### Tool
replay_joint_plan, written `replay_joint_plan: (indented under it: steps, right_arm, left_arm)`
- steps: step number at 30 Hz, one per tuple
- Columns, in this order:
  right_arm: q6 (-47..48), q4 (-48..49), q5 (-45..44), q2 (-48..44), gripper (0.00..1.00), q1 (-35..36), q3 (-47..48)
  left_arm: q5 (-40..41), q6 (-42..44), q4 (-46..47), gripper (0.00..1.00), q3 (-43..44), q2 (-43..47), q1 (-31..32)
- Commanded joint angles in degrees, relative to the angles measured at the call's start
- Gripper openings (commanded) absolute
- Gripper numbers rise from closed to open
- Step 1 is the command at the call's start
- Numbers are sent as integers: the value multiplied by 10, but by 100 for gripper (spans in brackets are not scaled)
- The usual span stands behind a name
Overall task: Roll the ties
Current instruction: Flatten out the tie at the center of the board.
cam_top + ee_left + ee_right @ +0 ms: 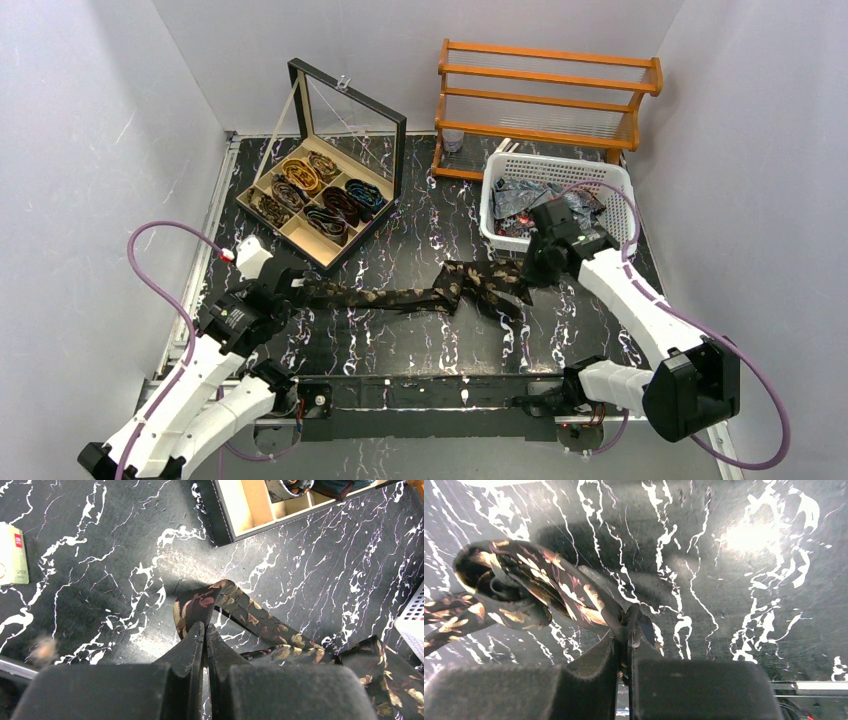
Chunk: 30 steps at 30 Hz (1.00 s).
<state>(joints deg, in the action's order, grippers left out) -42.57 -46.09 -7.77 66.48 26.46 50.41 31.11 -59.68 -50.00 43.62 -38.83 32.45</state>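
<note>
Top view: a compartment box [318, 195] holds rolled ties [300, 178] in several cells, a white basket [497, 200] holds loose ties [520, 200], and a dark gold-flowered tie [400, 294] lies stretched across the desk [400, 240]. Left wrist view: the left claw [205, 630] pinches the tie's folded end; a card [12, 552] bears an unreadable red mark. Right wrist view: the right claw [626, 625] clamps the other end.

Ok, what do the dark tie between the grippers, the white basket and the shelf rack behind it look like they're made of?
Tie: woven fabric, possibly silk or polyester; it has a slight sheen, limp folds and gold floral spots on a dark ground. Basket: moulded white plastic, judging by its lattice walls. Rack: likely wood with a glossy orange-brown varnish; the grain is too small to tell.
</note>
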Motion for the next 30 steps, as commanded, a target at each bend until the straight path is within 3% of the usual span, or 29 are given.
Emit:
replay_joint_plan:
  steps: [1,3,5,6,8,9,10,12,14,19,21,25,30]
  right_arm:
    - [140,-100,103,16,1,-73,60]
    - [170,-132,42,29,2,-83,63]
    - [153,-129,-27,30,14,-96,48]
    - [156,-109,-11,28,21,-102,38]
    - [157,-73,23,36,52,-104,25]
    - [153,-66,14,41,57,-104,25]
    - [151,-64,7,53,60,-104,33]
    - [153,-57,-8,53,65,-103,53]
    - [166,-33,5,33,69,-103,72]
    - [226,123,251,-25,71,-81,23]
    - [199,193,281,-26,70,-32,-21]
    - [165,260,240,37,73,74,-30]
    - [143,197,75,150,78,169,35]
  left_arm:
    - [25,-21,-54,0,22,8,2]
    - [16,-26,-55,0,14,8,2]
    - [8,-25,-43,0,0,5,2]
    - [3,-21,-35,4,-7,1,2]
    - [-15,-6,-13,19,-16,-15,2]
    - [-23,1,-3,38,-20,-26,2]
    - [-33,9,8,44,-24,-39,2]
    - [-38,19,15,50,-27,-67,2]
    - [-33,21,14,68,-29,-85,2]
    - [-36,26,37,83,-37,-85,2]
    - [-45,27,51,84,-47,-80,2]
    - [-69,29,70,85,-66,-73,2]
    - [-78,25,63,86,-81,-58,2]
